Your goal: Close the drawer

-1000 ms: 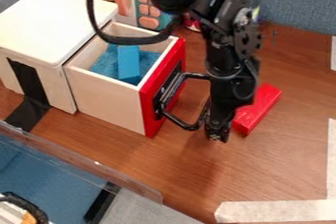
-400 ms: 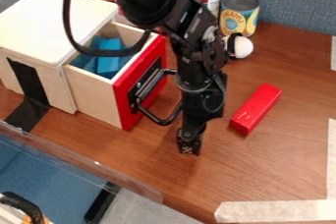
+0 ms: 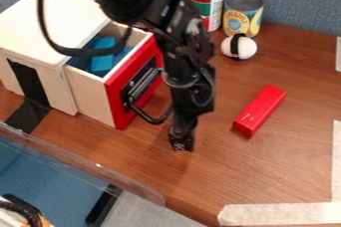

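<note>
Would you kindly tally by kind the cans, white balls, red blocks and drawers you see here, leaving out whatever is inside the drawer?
Cans: 2
White ball: 1
Red block: 1
Drawer: 1
Total: 5

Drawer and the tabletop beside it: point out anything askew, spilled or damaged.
Nothing stands out as spilled or damaged. The drawer is partly open, as expected before closing, and the red block lies slantwise on the table.
</note>
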You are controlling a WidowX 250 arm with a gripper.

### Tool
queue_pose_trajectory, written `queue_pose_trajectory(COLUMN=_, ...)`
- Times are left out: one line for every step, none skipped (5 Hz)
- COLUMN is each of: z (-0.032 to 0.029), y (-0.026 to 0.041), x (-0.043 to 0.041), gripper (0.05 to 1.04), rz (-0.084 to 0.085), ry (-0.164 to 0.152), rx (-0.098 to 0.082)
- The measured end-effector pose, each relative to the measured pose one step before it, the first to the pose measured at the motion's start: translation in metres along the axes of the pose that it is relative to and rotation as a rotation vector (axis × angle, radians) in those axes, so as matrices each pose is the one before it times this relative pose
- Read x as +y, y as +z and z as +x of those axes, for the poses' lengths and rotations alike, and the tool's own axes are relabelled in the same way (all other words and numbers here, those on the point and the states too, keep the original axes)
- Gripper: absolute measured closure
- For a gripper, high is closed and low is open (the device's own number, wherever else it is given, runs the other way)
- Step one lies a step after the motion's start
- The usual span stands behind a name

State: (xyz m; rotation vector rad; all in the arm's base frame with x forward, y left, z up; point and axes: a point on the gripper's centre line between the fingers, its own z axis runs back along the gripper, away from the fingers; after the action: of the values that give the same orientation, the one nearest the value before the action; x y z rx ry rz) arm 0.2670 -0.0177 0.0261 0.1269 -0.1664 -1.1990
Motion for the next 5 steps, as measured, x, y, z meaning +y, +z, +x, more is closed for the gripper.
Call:
queue_pose_trajectory(z=-0.02123, y=0.0001, x=0.00344, gripper=0.084, rz=-0.0068, ry=0.0567, rx=0.0006)
queue_pose_trajectory(z=-0.01648, y=0.00006, x=0.0042, gripper=0.084, rz=0.0017, ry=0.0617, rx=0.0125)
queue_pose_trajectory(z=-0.00589, y=-0.00108, x=-0.00031, gripper=0.084, rz=-0.0048, ry=0.0236, rx=0.0045)
queue_pose_trajectory(z=-0.00599, y=-0.00128, x=-0.00033, gripper=0.084, rz=-0.0031, ry=0.0224, rx=0.0046)
queue_pose_trajectory(z=-0.00473, y=0.00174, x=0.00185, gripper=0.084, rz=0.0038, ry=0.0242, rx=-0.0028)
